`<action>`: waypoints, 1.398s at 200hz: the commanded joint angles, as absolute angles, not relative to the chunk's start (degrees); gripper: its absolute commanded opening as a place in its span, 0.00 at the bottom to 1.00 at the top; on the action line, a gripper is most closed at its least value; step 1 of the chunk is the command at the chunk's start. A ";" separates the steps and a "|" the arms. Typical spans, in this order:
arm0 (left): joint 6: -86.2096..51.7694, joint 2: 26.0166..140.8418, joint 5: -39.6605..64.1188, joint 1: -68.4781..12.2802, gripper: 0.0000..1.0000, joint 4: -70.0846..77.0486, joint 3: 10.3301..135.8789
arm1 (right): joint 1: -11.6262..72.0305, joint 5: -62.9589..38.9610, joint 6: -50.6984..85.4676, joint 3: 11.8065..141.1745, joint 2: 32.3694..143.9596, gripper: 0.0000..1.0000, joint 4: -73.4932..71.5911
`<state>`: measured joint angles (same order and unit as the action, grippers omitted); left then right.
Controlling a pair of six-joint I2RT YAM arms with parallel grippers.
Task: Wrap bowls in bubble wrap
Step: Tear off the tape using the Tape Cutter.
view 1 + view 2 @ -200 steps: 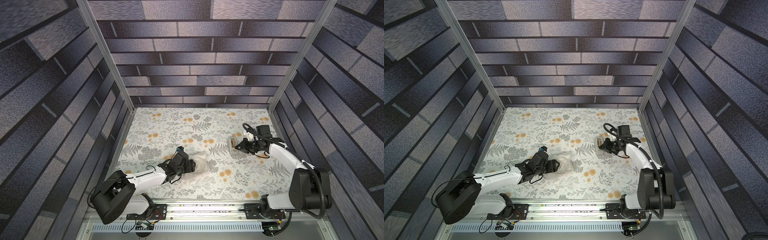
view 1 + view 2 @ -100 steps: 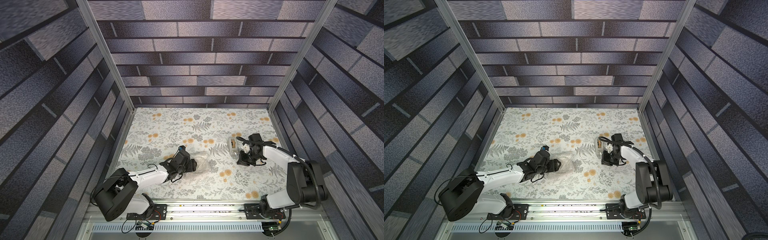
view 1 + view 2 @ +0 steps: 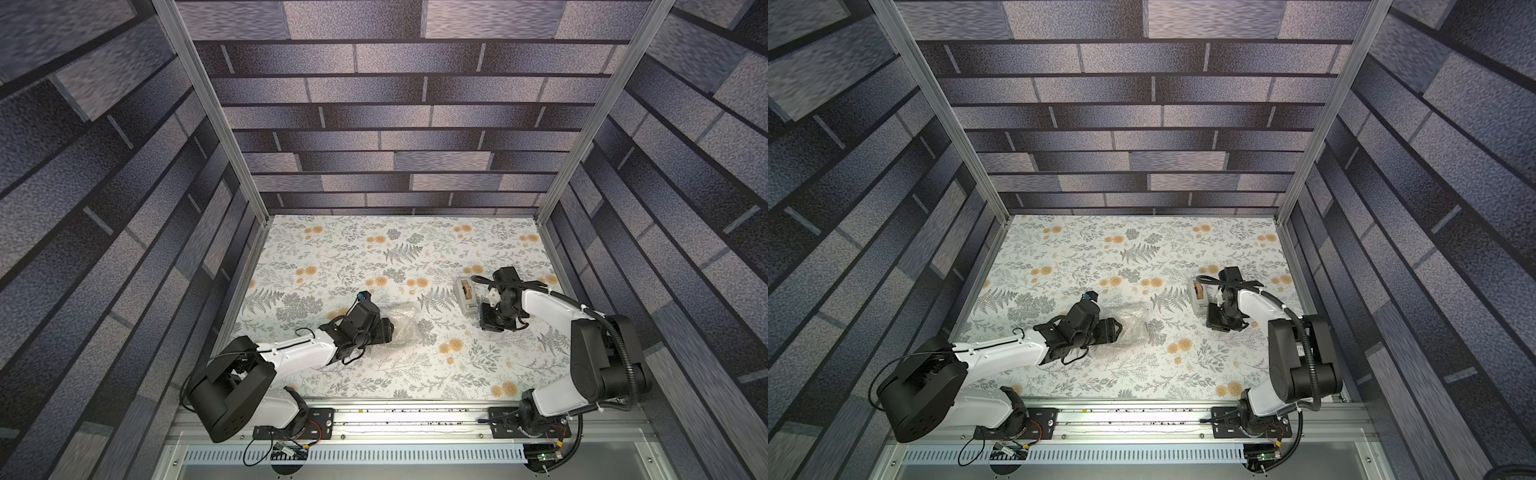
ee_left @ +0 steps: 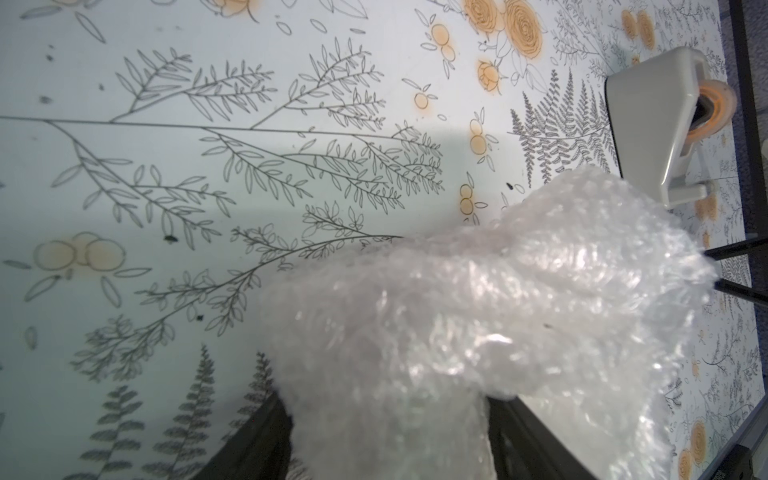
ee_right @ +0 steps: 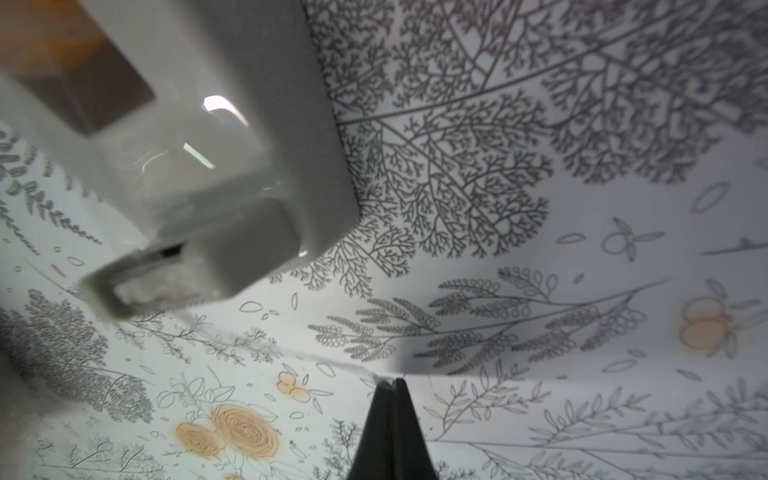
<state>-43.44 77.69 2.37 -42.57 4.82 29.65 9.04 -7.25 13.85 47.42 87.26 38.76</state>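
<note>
1. Nearest the rail, the left gripper [image 3: 388, 332] has not moved in the last second. Its jaws stand wide and are clamped on the bubble wrap [image 4: 478, 324], which is bunched into 1 whitish bundle resting on the tablecloth [image 3: 374, 249].

2. No bowl shows in any view. I judge that it sits inside that bundle, near the middle of the cloth on the left arm's side, but the wrap hides it.

3. A little farther out, the right gripper [image 5: 391, 384] is what changed. A second ago it was level with the tape dispenser [image 3: 466, 293]; now it has drawn back toward the near edge, past the cutter end. Its jaws are pressed together, and the right wrist view shows them pinching a thin clear tape strip [image 5: 324, 361] that runs back to the dispenser.

4. My reading is that wrapping is finished and sealing has begun. The strip must be pulled longer, torn off, and carried to the bundle, which lies well apart from the dispenser.

5. Count:
   - 2 arms
   - 1 bundle of wrap
   - 1 dispenser
   - 1 strip
   - 0 bowls in sight

6. Beyond the dispenser I see only patterned cloth.
</note>
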 commanded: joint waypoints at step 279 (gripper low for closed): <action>-39.86 76.80 3.88 -41.51 0.73 7.12 26.88 | 17.75 -0.29 12.50 63.51 86.41 0.00 54.92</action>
